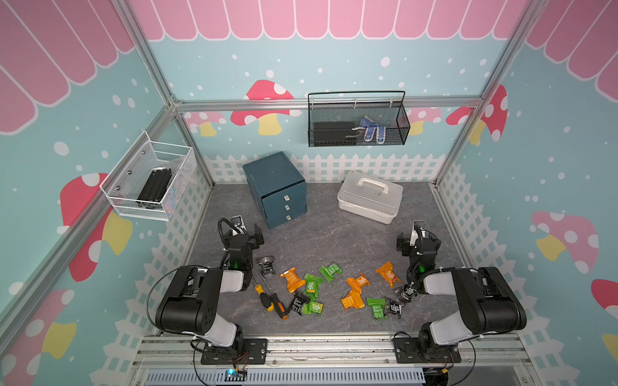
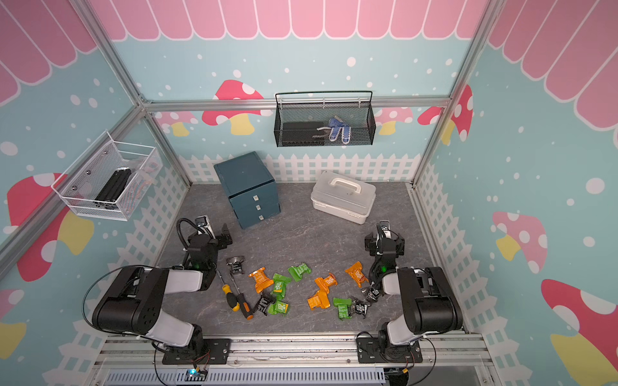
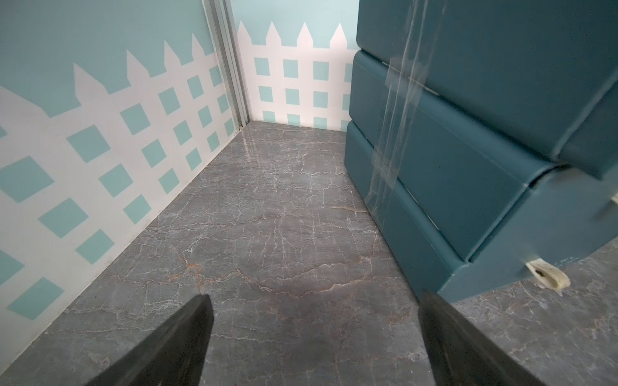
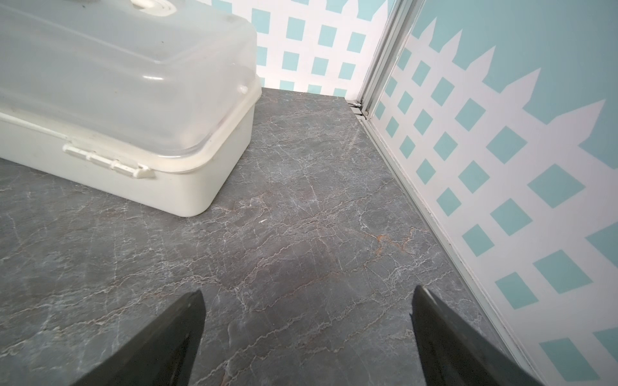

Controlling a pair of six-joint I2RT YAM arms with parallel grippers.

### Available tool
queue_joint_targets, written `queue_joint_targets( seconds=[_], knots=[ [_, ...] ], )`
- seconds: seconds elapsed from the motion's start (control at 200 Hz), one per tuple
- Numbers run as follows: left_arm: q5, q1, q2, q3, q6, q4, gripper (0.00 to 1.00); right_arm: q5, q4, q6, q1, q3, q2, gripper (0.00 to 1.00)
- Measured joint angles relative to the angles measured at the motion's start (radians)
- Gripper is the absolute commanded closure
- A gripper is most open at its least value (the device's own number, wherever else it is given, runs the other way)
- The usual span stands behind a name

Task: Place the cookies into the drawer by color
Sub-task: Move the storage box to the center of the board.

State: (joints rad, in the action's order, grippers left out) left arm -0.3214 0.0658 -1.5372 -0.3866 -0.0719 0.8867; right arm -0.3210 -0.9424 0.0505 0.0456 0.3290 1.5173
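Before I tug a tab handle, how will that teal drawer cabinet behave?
The teal drawer cabinet stands free on the smooth marbled tabletop, so it may well slide toward the pull rather than open. Clear tape runs down its side across the stacked units, so they probably stay together. The bottom tab handle looks like a thin loop, likely floppy.
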Motion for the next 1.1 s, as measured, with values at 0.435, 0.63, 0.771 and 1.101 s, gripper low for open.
queue_joint_targets(
  seconds=[0.435, 0.63, 0.771, 1.101],
  knots=[
    [0.0, 0.0, 0.0, 0.0, 0.0, 0.0, 0.01, 0.0, 0.0, 0.0, 0.0, 0.0, 0.0, 0.01],
    [0.0, 0.0, 0.018, 0.003, 0.0, -0.009, 0.01, -0.011, 0.061, 0.007, 0.0, 0.0, -0.079, 0.01],
    [0.008, 0.001, 0.129, 0.004, 0.001, -0.093, 0.01, 0.018, 0.208, 0.008, 0.0, 0.041, -0.223, 0.01],
    [-0.035, 0.023, 0.328, -0.138, -0.106, -0.398, 0.01, 0.275, 0.328, 0.114, 0.0, 0.116, -0.473, 0.01]
  ],
)
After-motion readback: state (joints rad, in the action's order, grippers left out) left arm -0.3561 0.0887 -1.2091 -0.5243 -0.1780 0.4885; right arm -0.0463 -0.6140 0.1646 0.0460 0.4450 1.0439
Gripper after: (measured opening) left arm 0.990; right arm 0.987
